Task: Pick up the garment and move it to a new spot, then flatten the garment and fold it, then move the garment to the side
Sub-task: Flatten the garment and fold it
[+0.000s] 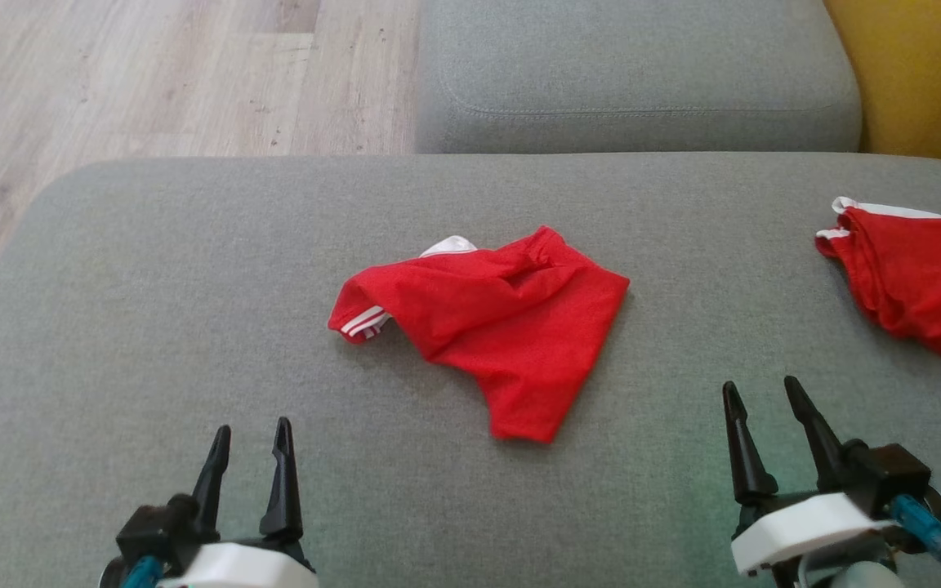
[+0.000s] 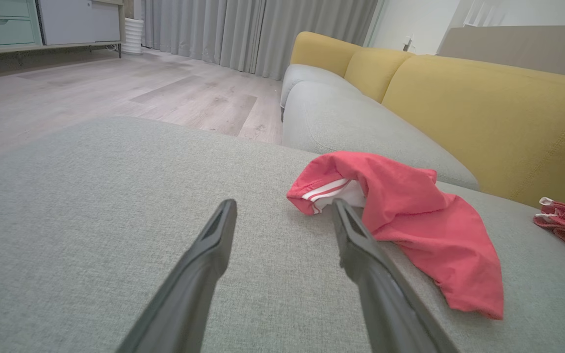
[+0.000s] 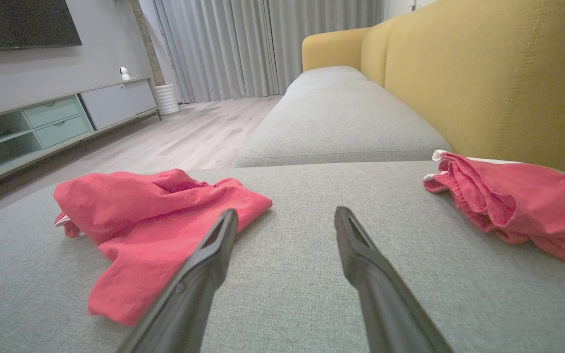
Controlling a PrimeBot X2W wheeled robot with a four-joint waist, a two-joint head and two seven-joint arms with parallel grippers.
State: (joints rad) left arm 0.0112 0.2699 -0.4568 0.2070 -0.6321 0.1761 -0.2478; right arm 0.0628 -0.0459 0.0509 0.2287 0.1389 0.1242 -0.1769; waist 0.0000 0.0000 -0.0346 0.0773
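Observation:
A crumpled red garment (image 1: 493, 317) with white stripes at one cuff lies in a heap near the middle of the grey sofa cushion (image 1: 152, 269). It also appears as the garment (image 2: 410, 220) ahead and right of the left fingers, and as the garment (image 3: 155, 220) ahead and left of the right fingers. My left gripper (image 1: 251, 441) rests open at the lower left, short of the cloth. Open too, my right gripper (image 1: 760, 400) sits at the lower right, with nothing between its fingers.
A second red garment (image 1: 916, 273) with white trim lies bunched at the cushion's right edge, also seen as that garment (image 3: 518, 206). Another grey seat cushion (image 1: 634, 73) lies beyond, yellow backrest (image 3: 483, 78) to the right, wooden floor (image 1: 152, 73) to the left.

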